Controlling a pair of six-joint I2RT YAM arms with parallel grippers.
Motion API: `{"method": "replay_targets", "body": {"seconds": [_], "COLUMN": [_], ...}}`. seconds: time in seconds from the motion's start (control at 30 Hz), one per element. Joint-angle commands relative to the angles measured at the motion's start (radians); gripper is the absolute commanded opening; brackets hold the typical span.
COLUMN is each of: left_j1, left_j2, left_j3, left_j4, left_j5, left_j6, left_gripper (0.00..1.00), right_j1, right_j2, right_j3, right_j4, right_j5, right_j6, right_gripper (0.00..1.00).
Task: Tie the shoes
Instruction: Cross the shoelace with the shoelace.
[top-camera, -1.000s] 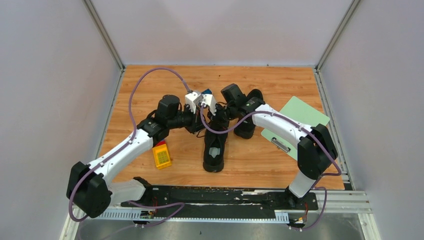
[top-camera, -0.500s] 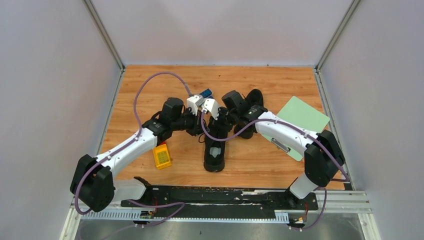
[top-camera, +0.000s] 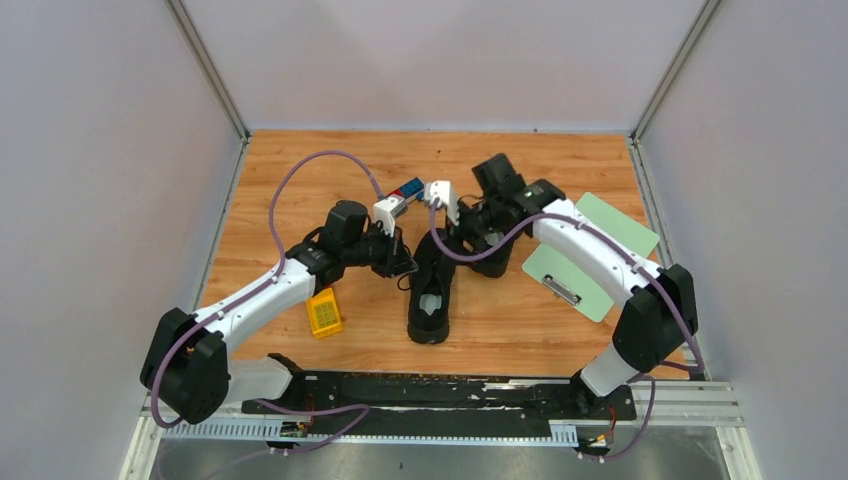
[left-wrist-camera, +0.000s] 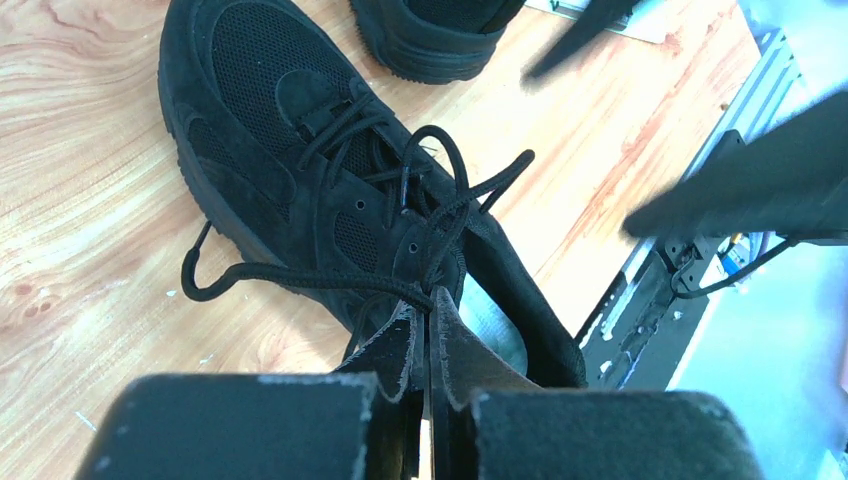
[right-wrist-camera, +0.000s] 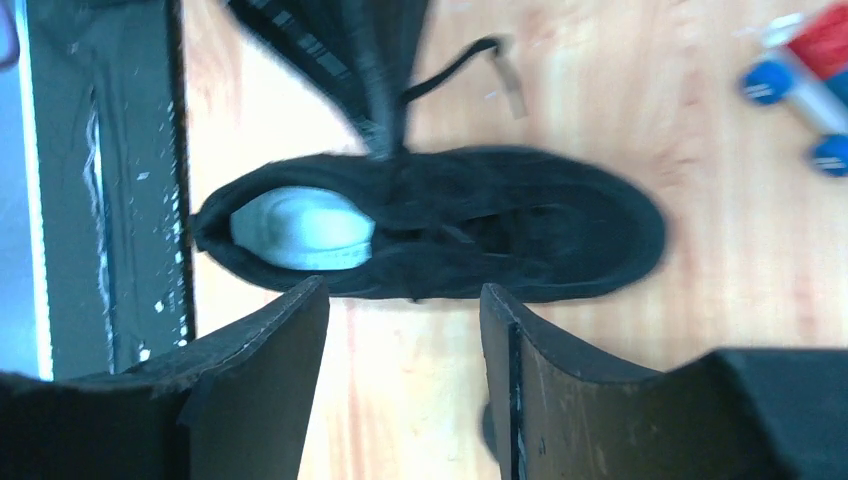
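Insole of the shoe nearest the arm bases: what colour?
Pale grey insole, inside the black shoe; it shows best in the right wrist view.

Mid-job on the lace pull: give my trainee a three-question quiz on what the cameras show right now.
1. True or false: the right end effector is shut on the shoe.
2. What does the left end effector pinch? A) a lace B) the shoe's heel C) nothing
3. Fill in: the green clipboard lies on the ___ arm's side of the table.

Key: 1 false, its jaws stand open above the shoe; 2 A; 3 right.
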Motion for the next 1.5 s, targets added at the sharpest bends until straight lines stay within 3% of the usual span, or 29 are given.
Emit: {"method": "replay_targets", "body": {"seconds": [0.0,0.2,0.73,0.83,1.03,1.1,1.2,1.27,1.47], "left_j1": [-0.001,0.005,0.019,0.021,0.03,0.039,0.054,0.063,0.069], "left_j2": [-0.026,-0.034,-0.042,-0.041,-0.052,-0.065,-0.083,-0.095,-0.126], "left_j3": [-0.004,-0.014,-0.023,-0.023,-0.021,-0.017,-0.008,0.016,0.169], "left_j4": [0.016,0.022,0.028,0.029,0.018,0.005,-0.015,-0.055,-0.317], "left_j5": [0.007,0.003,0.007,0.007,-0.005,-0.018,-0.027,-0.006,0.103], "left_j6": [-0.008,-0.016,-0.023,-0.021,-0.008,0.01,0.043,0.099,0.526], "left_gripper": [0.0,0.0,0.0,0.0,0.0,0.06,0.33,0.43,0.5], "right_j1": [-0.132,-0.157,-0.077,-0.07,-0.068,-0.071,-0.073,-0.073,-0.073], "right_j2": [0.057,0.144,0.164,0.174,0.177,0.156,0.117,0.095,0.074], "right_j3": [0.168,0.099,0.063,0.067,0.078,0.067,0.042,0.026,0.007], "right_j4": [-0.068,0.046,0.102,0.101,0.083,0.071,0.064,0.06,0.051], "right_j5": [-0.186,-0.068,-0.166,-0.181,-0.161,-0.14,-0.107,-0.097,-0.092], "right_j6": [-0.06,-0.088,-0.1,-0.098,-0.091,-0.107,-0.126,-0.137,-0.149], "right_gripper": [0.57,0.53,0.55,0.46,0.1,0.05,0.04,0.04,0.04]}}
